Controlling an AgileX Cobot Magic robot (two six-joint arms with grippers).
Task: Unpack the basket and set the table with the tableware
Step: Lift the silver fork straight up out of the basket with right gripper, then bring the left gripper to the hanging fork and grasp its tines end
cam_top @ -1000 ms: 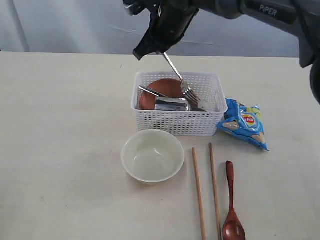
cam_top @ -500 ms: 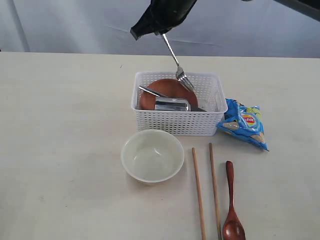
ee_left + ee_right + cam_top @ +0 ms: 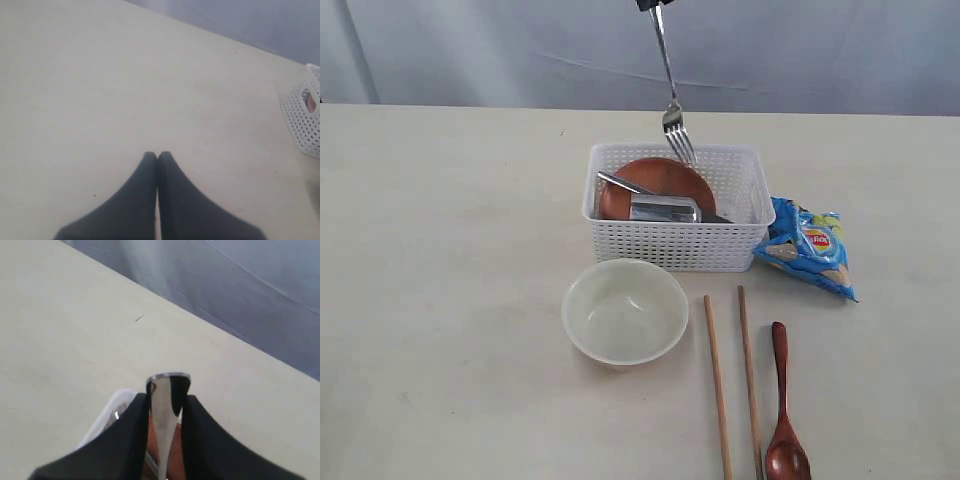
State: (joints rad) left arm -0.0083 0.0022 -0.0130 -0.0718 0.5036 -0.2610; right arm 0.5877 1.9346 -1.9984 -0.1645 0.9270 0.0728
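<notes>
The fork (image 3: 669,88) hung nearly upright, long axis close to vertical with a slight lean, tines down and handle up. It was plain polished steel, slim in the shaft and flaring to the tines. Its top end was clamped in my right pincer (image 3: 655,4), which barely showed at the upper edge of the exterior view. In the right wrist view the two dark fingers of that pincer (image 3: 166,399) sat narrow against the flat steel handle (image 3: 165,402), whose rounded end stood up past them. As the exterior view saw it, the tines lined up with the far rim of the basket (image 3: 670,245).

That basket was white plastic, rectangular, with lattice sides. Inside it lay a reddish-brown round plate (image 3: 665,173), a steel cup (image 3: 663,208) on its side, and a thin steel knife (image 3: 620,184) slanting across them. In front of the basket stood a cream bowl (image 3: 625,315), round and smooth. To its right two wooden chopsticks (image 3: 717,390) lay side by side, running front to back, with a dark glossy wooden spoon (image 3: 783,400) just beside them, bowl end nearest the camera. A blue crinkly chips bag (image 3: 807,245) lay against the basket's right side; its red-and-yellow roundel was too small for me to read.

My left pincer (image 3: 157,156) was closed tight on nothing, fingers pressed together over the bare pale beige tabletop (image 3: 100,100)
</notes>
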